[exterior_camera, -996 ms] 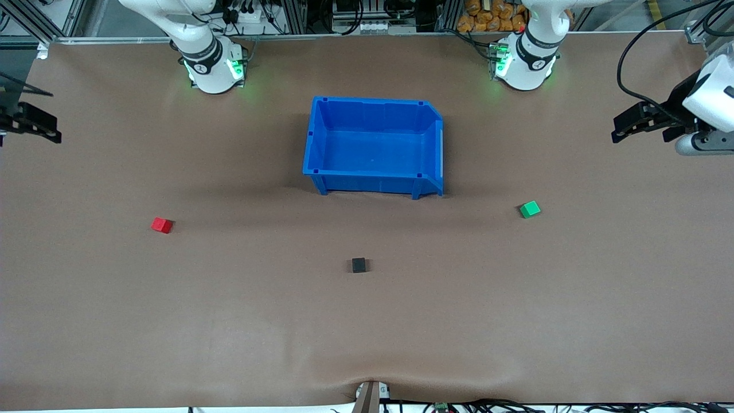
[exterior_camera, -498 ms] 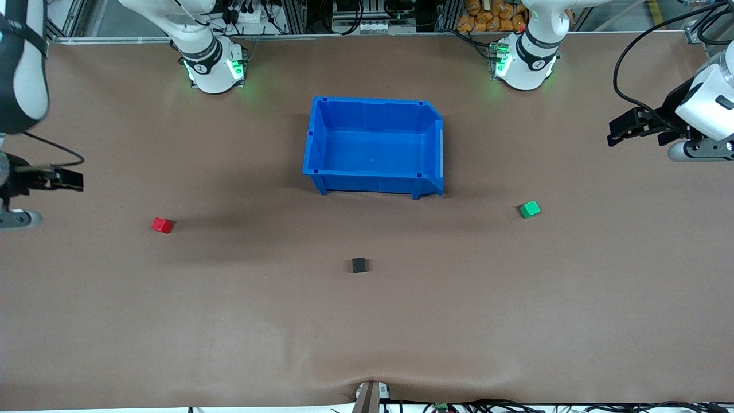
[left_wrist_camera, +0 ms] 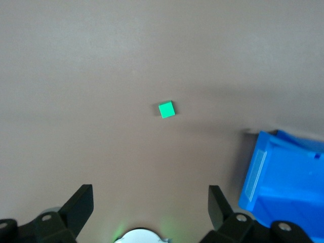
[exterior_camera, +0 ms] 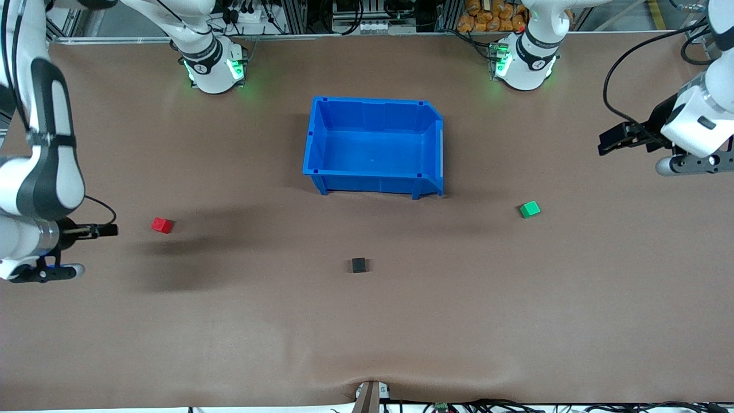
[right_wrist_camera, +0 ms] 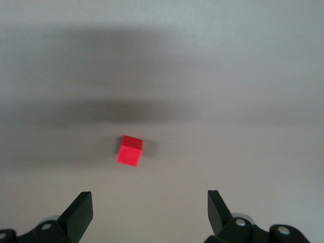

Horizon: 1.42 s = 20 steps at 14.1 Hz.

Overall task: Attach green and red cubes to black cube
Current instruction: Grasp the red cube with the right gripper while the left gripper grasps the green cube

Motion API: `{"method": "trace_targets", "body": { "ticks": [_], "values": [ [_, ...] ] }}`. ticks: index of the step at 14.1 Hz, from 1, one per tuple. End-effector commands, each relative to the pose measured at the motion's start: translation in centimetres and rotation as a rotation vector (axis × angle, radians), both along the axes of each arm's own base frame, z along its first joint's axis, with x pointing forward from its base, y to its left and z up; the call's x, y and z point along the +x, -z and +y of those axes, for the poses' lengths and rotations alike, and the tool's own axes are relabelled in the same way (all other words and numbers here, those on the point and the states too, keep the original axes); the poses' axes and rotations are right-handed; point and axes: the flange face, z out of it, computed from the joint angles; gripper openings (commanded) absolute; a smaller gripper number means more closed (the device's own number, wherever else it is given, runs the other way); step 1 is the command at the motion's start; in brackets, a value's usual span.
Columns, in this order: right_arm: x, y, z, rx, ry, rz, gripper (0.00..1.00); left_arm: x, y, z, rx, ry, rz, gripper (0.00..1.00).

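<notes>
Right gripper (exterior_camera: pixel 109 230) newly nearer red cube (exterior_camera: pixel 162 225).

The red cube (exterior_camera: pixel 162 225) lies flat on the table toward the right arm's end, bright and plain. The green cube (exterior_camera: pixel 530 209) lies toward the left arm's end, turned slightly askew. The black cube (exterior_camera: pixel 359 265), matte and equally small, sits between them, nearer the front camera, well apart from both.

No readable text or labels anywhere, small marks on the arm bases (exterior_camera: pixel 211 67) perhaps logos, illegible
</notes>
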Motion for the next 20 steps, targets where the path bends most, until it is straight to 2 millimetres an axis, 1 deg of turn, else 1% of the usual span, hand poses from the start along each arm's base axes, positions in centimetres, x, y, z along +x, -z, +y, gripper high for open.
{"method": "trace_targets", "body": {
  "ticks": [1, 2, 3, 5, 8, 9, 10, 11, 12, 13, 14, 15, 16, 17, 18, 20],
  "values": [
    [-0.3, 5.3, -2.6, 0.119, 0.146, 0.01, 1.0, -0.1, 2.5, -0.3, 0.015, -0.073, -0.011, 1.0],
    [-0.4, 6.9, -2.5, 0.11, 0.185, 0.009, 1.0, -0.1, 3.6, -0.6, 0.016, -0.077, -0.014, 1.0],
    [-0.7, 8.3, -1.7, 0.087, 0.246, 0.017, 1.0, -0.2, 5.1, -0.4, 0.015, -0.081, -0.034, 1.0],
    [-1.4, 11.1, 1.2, 0.042, 0.322, 0.022, 1.0, -0.3, 7.6, -0.4, 0.011, -0.082, -0.074, 1.0],
    [-2.6, 12.9, 1.3, 0.022, 0.375, 0.05, 1.0, -0.8, 11.3, -0.2, 0.011, -0.119, -0.084, 1.0],
    [-3.0, 13.3, 1.4, 0.015, 0.371, 0.063, 0.89, -1.1, 12.4, -0.3, 0.013, -0.152, -0.084, 1.0],
    [-3.3, 13.5, 1.2, 0.011, 0.372, 0.072, 0.83, -1.3, 13.6, -0.4, 0.013, -0.185, -0.091, 1.0],
    [-3.5, 13.6, 0.9, 0.012, 0.378, 0.077, 0.81, -1.4, 15.0, -0.6, 0.011, -0.209, -0.1, 1.0],
    [-3.8, 14.0, 0.6, 0.01, 0.381, 0.083, 0.71, -1.7, 16.4, -0.9, 0.006, -0.226, -0.12, 1.0],
    [-4.0, 14.4, 0.4, 0.01, 0.386, 0.085, 0.66, -1.8, 17.8, -1.0, 0.0, -0.236, -0.139, 1.0],
    [-4.2, 14.5, -0.2, 0.01, 0.395, 0.088, 0.65, -1.8, 19.3, -1.0, -0.006, -0.246, -0.151, 1.0],
    [-4.3, 14.7, -0.2, 0.011, 0.399, 0.095, 0.54, -1.6, 20.6, -1.0, -0.011, -0.254, -0.152, 1.0],
    [-4.5, 14.9, 0.3, 0.01, 0.393, 0.103, 0.34, -1.4, 21.8, -0.9, -0.014, -0.275, -0.142, 1.0],
    [-4.5, 14.9, 0.3, 0.008, 0.402, 0.104, 0.14, -1.4, 22.9, -0.9, -0.011, -0.302, -0.124, 1.0],
    [-4.5, 15.0, 0.3, 0.007, 0.407, 0.101, 0.0, -1.4, 23.8, -1.0, -0.01, -0.316, -0.114, 1.0],
    [-4.2, 14.6, 0.4, 0.006, 0.404, 0.091, 0.0, -1.7, 25.8, -0.9, -0.014, -0.338, -0.105, 1.0]
  ]
}}
